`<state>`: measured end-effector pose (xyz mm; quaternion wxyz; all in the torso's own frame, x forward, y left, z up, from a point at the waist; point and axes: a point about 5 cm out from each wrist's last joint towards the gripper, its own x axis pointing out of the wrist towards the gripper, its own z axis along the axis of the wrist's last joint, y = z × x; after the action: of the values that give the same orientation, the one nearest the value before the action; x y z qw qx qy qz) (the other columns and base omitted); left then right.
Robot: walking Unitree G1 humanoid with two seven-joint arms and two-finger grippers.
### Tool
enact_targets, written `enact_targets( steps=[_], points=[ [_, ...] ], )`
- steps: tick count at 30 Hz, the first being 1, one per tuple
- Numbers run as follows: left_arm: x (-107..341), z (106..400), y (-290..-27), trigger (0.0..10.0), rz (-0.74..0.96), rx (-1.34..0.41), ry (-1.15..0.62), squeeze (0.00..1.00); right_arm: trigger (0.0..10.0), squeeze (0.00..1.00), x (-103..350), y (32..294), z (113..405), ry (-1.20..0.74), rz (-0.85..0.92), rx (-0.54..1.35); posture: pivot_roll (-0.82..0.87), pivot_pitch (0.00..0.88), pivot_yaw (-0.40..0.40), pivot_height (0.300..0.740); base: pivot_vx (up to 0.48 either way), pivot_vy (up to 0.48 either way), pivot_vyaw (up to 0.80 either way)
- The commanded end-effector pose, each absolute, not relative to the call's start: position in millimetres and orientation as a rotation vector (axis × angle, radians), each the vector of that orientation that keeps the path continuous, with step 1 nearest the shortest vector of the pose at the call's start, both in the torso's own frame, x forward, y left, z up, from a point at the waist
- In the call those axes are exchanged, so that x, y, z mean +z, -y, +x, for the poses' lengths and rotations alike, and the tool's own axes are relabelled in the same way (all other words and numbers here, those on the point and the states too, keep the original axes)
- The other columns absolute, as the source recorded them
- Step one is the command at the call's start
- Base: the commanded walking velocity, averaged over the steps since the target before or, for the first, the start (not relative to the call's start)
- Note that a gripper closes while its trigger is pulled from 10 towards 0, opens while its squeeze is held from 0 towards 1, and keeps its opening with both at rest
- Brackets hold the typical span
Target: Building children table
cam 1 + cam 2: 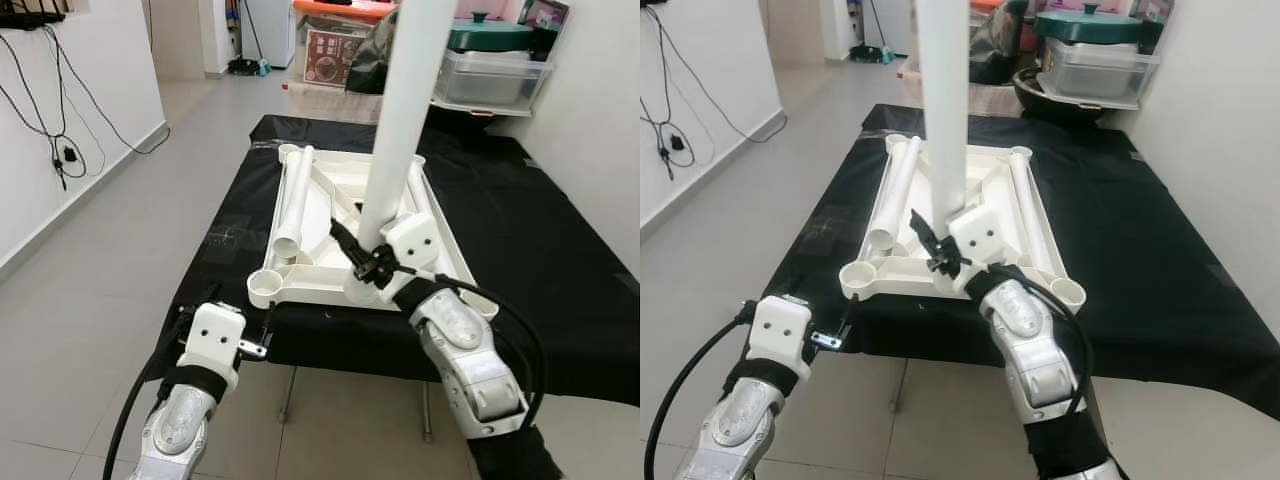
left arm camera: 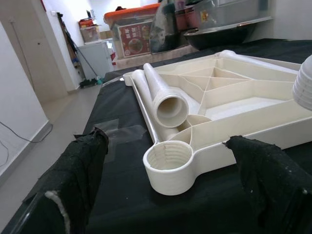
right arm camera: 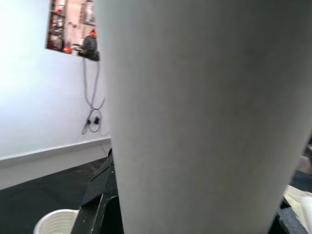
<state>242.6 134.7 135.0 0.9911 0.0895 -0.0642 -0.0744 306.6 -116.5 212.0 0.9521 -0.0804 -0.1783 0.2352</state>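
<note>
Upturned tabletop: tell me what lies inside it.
Inside the upturned tabletop, loose white legs lie along its left rim, among moulded ribs. The upright leg in the right pincer hides part of the interior.

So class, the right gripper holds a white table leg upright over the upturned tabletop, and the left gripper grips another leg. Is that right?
Not quite. The right gripper does hold the white table leg upright over the upturned tabletop, but the left gripper is open and grips nothing; the left wrist view shows it before an empty corner socket.

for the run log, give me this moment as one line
right gripper: shut on table leg, upright | left gripper: open near corner socket | tabletop: upside down
</note>
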Motion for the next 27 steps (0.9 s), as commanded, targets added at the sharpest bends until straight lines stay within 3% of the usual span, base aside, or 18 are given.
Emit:
enact_targets(
  steps=[1,16,18,27],
  points=[
    [136,242,-135,10.0,0.167,-0.154,0.134,0.00,10.0,0.00,218,119,309,0.382,-0.155,0.471,0.06,0.000,-0.088,0.740,0.000,0.000,0.00],
    [137,243,-130,10.0,0.130,-0.192,0.134,0.00,10.0,0.00,227,128,315,0.388,-0.163,0.424,0.04,0.000,-0.073,0.740,0.000,0.000,-0.22],
    [137,243,-130,10.0,0.130,-0.193,0.134,0.00,10.0,0.00,228,129,316,0.389,-0.163,0.422,0.04,0.000,-0.071,0.740,0.255,0.000,-0.80],
    [138,244,-128,10.0,0.122,-0.205,0.143,0.00,10.0,0.00,232,130,318,0.403,-0.179,0.416,0.04,0.000,-0.068,0.740,0.316,0.000,0.00]
  ],
)
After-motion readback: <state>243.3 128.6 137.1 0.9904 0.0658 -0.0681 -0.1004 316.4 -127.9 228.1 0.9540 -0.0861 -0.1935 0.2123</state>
